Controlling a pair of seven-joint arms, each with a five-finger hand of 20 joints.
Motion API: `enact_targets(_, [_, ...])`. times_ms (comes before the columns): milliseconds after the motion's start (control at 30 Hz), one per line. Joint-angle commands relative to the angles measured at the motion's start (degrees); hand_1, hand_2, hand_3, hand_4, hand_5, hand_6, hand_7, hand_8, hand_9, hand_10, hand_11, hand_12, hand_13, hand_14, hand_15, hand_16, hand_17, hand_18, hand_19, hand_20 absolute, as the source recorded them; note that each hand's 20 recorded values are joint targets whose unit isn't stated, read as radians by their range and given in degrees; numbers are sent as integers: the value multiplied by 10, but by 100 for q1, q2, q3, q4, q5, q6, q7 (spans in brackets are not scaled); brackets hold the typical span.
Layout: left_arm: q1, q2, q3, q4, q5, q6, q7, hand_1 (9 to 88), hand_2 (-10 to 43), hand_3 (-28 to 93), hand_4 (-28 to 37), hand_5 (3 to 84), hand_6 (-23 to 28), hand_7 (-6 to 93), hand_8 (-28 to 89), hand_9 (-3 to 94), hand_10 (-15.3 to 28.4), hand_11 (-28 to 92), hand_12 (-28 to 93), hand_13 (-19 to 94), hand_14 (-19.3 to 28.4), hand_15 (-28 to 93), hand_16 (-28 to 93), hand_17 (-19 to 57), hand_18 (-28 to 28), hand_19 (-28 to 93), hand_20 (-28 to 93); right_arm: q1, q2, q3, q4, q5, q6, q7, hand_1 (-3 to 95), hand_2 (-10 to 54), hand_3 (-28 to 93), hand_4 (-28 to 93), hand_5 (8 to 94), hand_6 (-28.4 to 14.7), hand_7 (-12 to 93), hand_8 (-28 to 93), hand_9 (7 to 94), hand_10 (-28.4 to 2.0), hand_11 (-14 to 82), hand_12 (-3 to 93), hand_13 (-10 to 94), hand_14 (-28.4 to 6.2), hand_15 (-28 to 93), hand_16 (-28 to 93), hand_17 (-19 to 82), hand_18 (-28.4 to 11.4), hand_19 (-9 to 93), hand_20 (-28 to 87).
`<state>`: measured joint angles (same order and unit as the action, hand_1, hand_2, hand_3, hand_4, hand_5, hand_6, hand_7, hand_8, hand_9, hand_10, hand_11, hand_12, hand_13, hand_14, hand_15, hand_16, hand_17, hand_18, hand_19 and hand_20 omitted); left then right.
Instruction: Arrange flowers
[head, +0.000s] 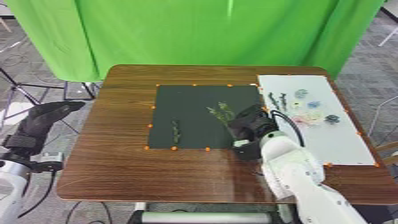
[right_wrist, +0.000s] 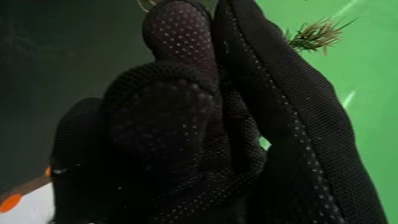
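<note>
In the head view, my right hand (head: 251, 123) is over the right edge of the dark mat (head: 195, 106), curled round the lower end of a green sprig (head: 222, 112) whose leafy tips point away from me. The right wrist view has the same hand (right_wrist: 191, 115) with fingers and thumb bent together, and sprig needles (right_wrist: 318, 36) sticking out beyond them. One dark green sprig (head: 176, 132) lies on the mat's left part. My left hand (head: 46, 119) is off the table's left side, its fingers relaxed and open.
On the white sheet (head: 333, 145) at the right lie two dark stems (head: 274, 101), a pale green flower (head: 301, 93), a blue one (head: 314, 104), pinkish and yellow ones (head: 311, 118) and a dark grey one (head: 332, 119). Orange markers edge mat and sheet. A green curtain (head: 204, 35) hangs behind the table.
</note>
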<state>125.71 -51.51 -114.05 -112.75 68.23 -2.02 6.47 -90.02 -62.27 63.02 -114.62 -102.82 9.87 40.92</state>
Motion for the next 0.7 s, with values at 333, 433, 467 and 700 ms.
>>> enact_targets(333, [117, -46, -56, -75, -11, -154, -123, 227, -26, 639, -198, 500, 32, 144, -59, 409, 130, 134, 112, 266, 142, 61, 18, 11, 94, 4, 131, 428, -1023, -447, 512, -914, -540, -90, 647, -95, 467, -66, 815, -60, 286, 175, 937, -121, 345, 200, 937, -20, 581, 161, 791, -34, 831, 345])
enact_targets(433, [130, -47, -69, -79, -11, -181, -134, 227, -26, 639, -198, 500, 32, 144, -59, 409, 130, 135, 112, 267, 142, 61, 18, 11, 94, 4, 131, 355, -1142, -371, 542, -822, -536, -51, 647, -95, 463, -67, 817, -59, 295, 176, 937, -120, 351, 200, 937, -20, 584, 160, 792, -35, 832, 347])
enact_targets(467, [147, -63, -77, -87, -12, -177, -137, 226, -27, 640, -198, 499, 32, 144, -59, 409, 130, 134, 112, 267, 142, 61, 18, 11, 94, 4, 131, 331, -1159, -352, 556, -757, -537, -24, 649, -95, 459, -68, 816, -59, 298, 175, 937, -120, 353, 198, 937, -20, 585, 159, 792, -34, 832, 346])
enact_targets(700, [117, -66, -90, -58, -24, -224, -147, 226, -26, 639, -199, 499, 31, 143, -59, 410, 131, 135, 112, 267, 144, 61, 18, 11, 94, 4, 131, 281, -1216, -308, 669, -794, -456, 29, 650, -95, 447, -65, 812, -60, 315, 168, 937, -120, 356, 191, 937, -21, 586, 155, 793, -34, 833, 344])
